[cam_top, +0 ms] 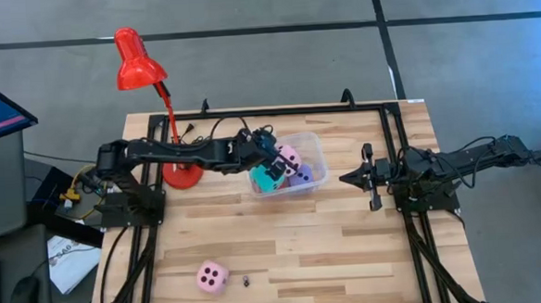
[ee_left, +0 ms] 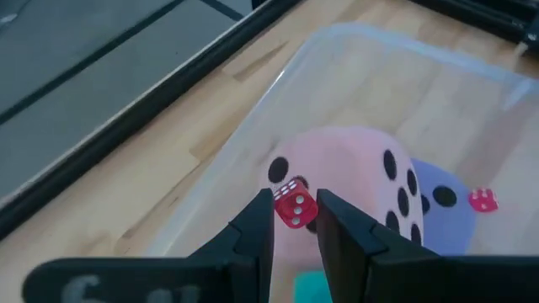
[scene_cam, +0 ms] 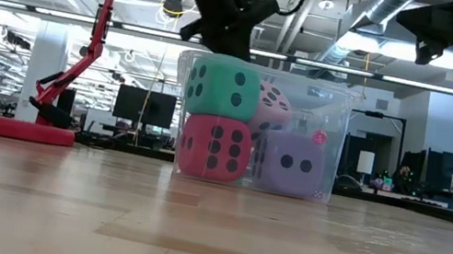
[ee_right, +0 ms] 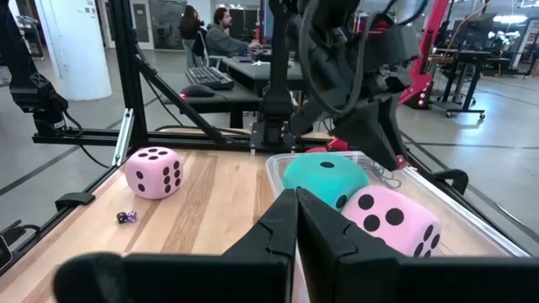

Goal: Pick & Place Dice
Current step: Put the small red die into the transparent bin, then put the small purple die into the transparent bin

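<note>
A clear plastic bin (cam_top: 318, 151) holds four big dice: a cyan one (scene_cam: 223, 87) sitting on a red one (scene_cam: 214, 147), a pink one (ee_left: 354, 164) and a lavender one (scene_cam: 294, 164). A tiny pink-red die (ee_left: 482, 199) also lies in the bin. The second big pink die (cam_top: 211, 277) rests on the table near its near edge, next to a tiny dark purple die (ee_right: 126, 216). My left gripper (ee_left: 295, 210) hangs over the bin, shut on a small translucent red die. My right gripper (ee_right: 296, 202) is shut and waits to the right of the bin. My left gripper pinches a small red die (ee_left: 294, 207) with white pips between its two fingertips, one finger on each of two opposite faces. The fingers point down and forward over the bin. The die is lifted clear, above the big pink die.
A red desk lamp (cam_top: 140, 61) stands with its base (cam_top: 181, 177) just left of the bin, under my left arm. Black frame rails (cam_top: 296, 110) run along the table's far edge and sides. Open wood lies between the bin and the near edge.
</note>
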Robot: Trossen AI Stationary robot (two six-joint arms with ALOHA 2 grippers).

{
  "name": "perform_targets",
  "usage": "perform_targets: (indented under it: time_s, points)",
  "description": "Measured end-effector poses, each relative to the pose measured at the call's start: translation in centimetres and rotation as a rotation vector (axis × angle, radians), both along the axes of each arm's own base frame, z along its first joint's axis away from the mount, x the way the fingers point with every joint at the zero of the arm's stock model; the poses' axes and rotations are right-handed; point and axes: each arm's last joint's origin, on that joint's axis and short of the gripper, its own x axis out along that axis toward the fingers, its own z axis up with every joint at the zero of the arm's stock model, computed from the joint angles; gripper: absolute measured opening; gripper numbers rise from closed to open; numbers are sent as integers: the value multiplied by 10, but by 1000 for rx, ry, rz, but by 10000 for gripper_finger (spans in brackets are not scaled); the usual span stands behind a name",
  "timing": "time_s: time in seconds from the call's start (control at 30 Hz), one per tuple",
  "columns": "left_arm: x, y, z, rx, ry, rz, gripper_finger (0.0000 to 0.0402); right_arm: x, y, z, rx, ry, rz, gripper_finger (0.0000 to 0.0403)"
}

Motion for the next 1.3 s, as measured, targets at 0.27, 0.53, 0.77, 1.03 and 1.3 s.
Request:
perform_targets:
  time_s: [0.27,0.53,0.77,1.03,1.3]
  points:
    - [2,1,-4,-24,-14,28,71,0,0,0,0,0,0,5]
    - [1,1,-1,-35,-34,41,119,0,0,0,0,0,0,5]
    - [1,1,-1,-50,-47,56,158,0,0,0,0,0,0,5]
    - [1,-1,0,-34,-31,33,148,0,0,0,0,0,0,5]
    - [-7,-9,16,-23,-52,-44,89,0,0,0,0,0,0,5]
